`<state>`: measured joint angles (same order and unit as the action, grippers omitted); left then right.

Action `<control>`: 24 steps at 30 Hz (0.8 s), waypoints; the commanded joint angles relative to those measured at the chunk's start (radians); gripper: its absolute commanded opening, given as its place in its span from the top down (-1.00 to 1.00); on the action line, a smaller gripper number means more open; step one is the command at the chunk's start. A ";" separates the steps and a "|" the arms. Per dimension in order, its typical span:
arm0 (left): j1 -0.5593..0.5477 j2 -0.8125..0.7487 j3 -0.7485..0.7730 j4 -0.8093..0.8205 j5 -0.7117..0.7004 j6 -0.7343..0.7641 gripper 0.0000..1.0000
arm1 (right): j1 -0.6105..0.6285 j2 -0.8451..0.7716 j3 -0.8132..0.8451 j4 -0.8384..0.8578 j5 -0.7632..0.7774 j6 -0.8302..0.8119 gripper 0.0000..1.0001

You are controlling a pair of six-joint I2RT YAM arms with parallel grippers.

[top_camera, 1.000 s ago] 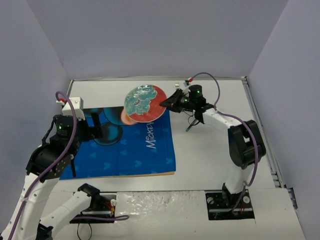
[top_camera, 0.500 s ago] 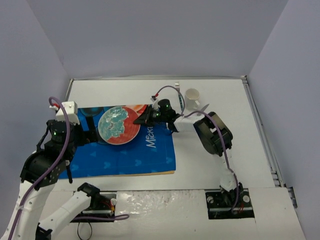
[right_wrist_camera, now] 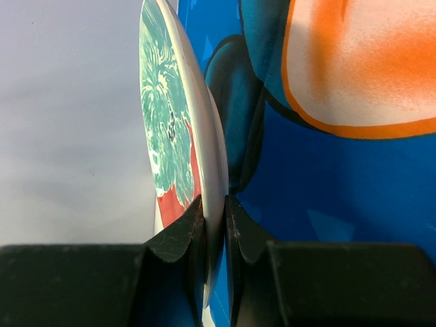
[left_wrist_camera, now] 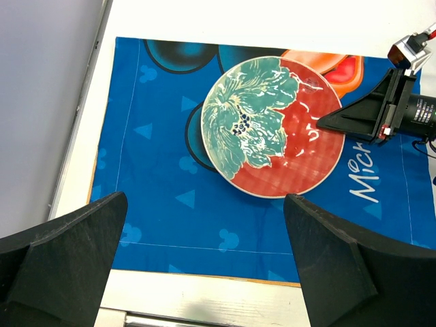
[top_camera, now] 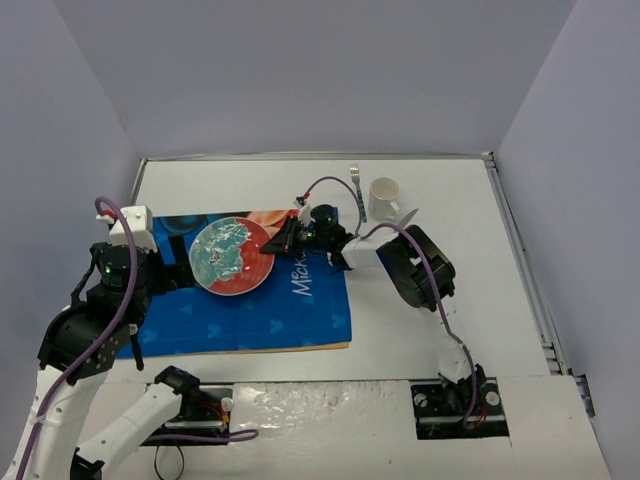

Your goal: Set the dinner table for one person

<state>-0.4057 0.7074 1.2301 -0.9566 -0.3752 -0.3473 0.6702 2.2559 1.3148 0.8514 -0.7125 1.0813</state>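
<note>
My right gripper (right_wrist_camera: 214,208) pinches the plate (top_camera: 233,257) by its right rim, jaws narrow on the edge. The plate is over the far middle of the placemat (top_camera: 280,315), which lies on the left half of the table (top_camera: 430,340). I cannot tell whether its foot is fully down. I'd lower until it lies flat, then open only slightly and back out level to the right, so the rim isn't dragged. My left gripper (left_wrist_camera: 204,204) hangs wide open above the mat, holding nothing. Mug (top_camera: 385,191) and fork (top_camera: 357,190) wait at the far edge.
</note>
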 commanded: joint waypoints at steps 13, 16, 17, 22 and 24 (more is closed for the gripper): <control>0.005 0.010 0.011 0.021 -0.013 -0.005 -0.94 | 0.039 -0.021 0.000 0.264 -0.081 0.036 1.00; 0.005 0.012 0.008 0.025 -0.013 -0.005 -0.94 | 0.040 -0.008 -0.012 0.263 -0.081 0.028 1.00; 0.005 0.012 0.007 0.026 -0.012 -0.004 -0.94 | 0.040 -0.004 -0.015 0.262 -0.080 0.026 1.00; 0.005 0.015 0.008 0.030 -0.013 -0.001 -0.94 | 0.039 0.017 -0.031 0.233 -0.072 -0.003 1.00; 0.005 0.015 0.008 0.030 -0.012 0.001 -0.94 | 0.038 0.024 -0.036 0.228 -0.060 -0.007 1.00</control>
<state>-0.4057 0.7074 1.2301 -0.9596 -0.3751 -0.3484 0.7082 2.3070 1.2568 0.8788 -0.7194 1.0677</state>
